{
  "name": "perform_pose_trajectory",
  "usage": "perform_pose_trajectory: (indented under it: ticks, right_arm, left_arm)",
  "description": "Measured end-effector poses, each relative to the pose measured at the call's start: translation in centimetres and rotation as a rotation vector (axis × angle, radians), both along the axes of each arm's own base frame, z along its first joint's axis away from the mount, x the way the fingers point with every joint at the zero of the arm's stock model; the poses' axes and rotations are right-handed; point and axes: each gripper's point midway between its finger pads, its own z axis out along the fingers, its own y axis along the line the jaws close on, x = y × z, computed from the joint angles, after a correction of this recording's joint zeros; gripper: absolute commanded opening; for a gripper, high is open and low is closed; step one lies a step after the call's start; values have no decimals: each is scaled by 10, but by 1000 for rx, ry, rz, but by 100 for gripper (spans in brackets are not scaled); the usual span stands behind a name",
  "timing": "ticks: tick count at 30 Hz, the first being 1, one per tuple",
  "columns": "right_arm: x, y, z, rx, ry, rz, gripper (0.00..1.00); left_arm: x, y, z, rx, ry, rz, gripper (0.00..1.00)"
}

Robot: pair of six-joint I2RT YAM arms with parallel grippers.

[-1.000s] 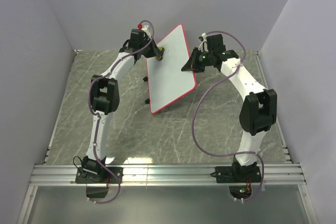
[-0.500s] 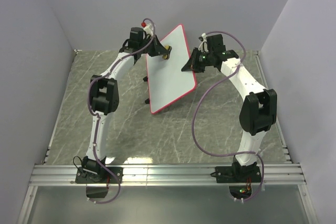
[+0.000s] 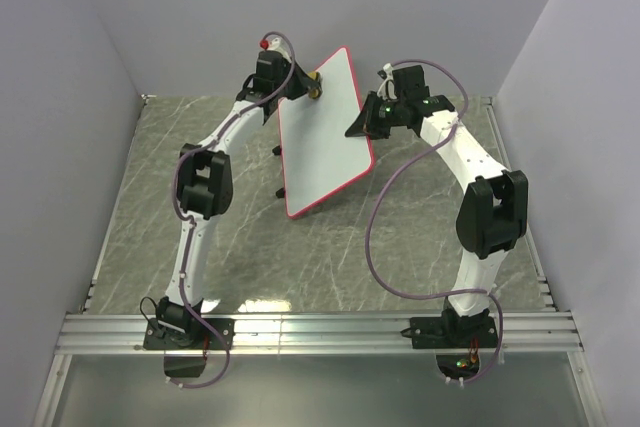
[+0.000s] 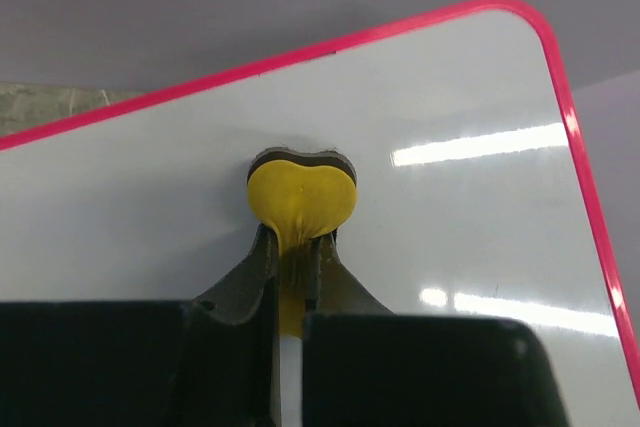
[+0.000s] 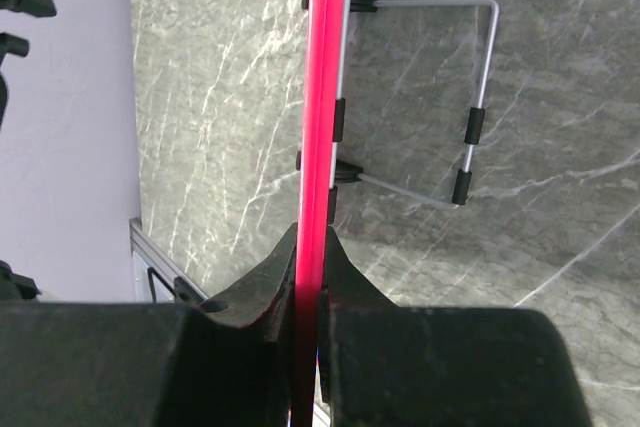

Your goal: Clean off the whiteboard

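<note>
The whiteboard [image 3: 322, 137] stands tilted on the table, white with a red-pink rim, and its face [image 4: 450, 247] shows no marks. My left gripper [image 3: 311, 84] [image 4: 297, 247] is shut on a small yellow eraser [image 4: 301, 197], whose dark felt side presses flat against the board near its upper far corner. My right gripper [image 3: 360, 127] [image 5: 312, 252] is shut on the board's right rim [image 5: 322, 97], seen edge-on in the right wrist view. The board's wire stand [image 5: 478, 97] with black feet shows behind the rim.
The grey marbled tabletop [image 3: 250, 237] lies under both arms. Pale walls close the back and sides. An aluminium rail [image 3: 320, 332] carries the arm bases at the near edge. The right arm's purple cable [image 3: 375, 237] loops over the table.
My left gripper has slid the eraser up and to the right across the board, toward its top far corner. The right gripper and the board have stayed still.
</note>
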Motion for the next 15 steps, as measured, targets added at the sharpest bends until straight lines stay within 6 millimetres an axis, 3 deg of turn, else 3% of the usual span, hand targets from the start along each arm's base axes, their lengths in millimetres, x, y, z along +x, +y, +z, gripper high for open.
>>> perform_pose_trajectory:
  ticks: [8, 15]
  right_arm:
    - [-8, 7, 6, -16, -16, 17, 0]
    - [-20, 8, 6, -23, -16, 22, 0]
  left_arm:
    - [22, 14, 15, -34, -64, 143, 0]
    - [16, 41, -6, 5, -34, 218, 0]
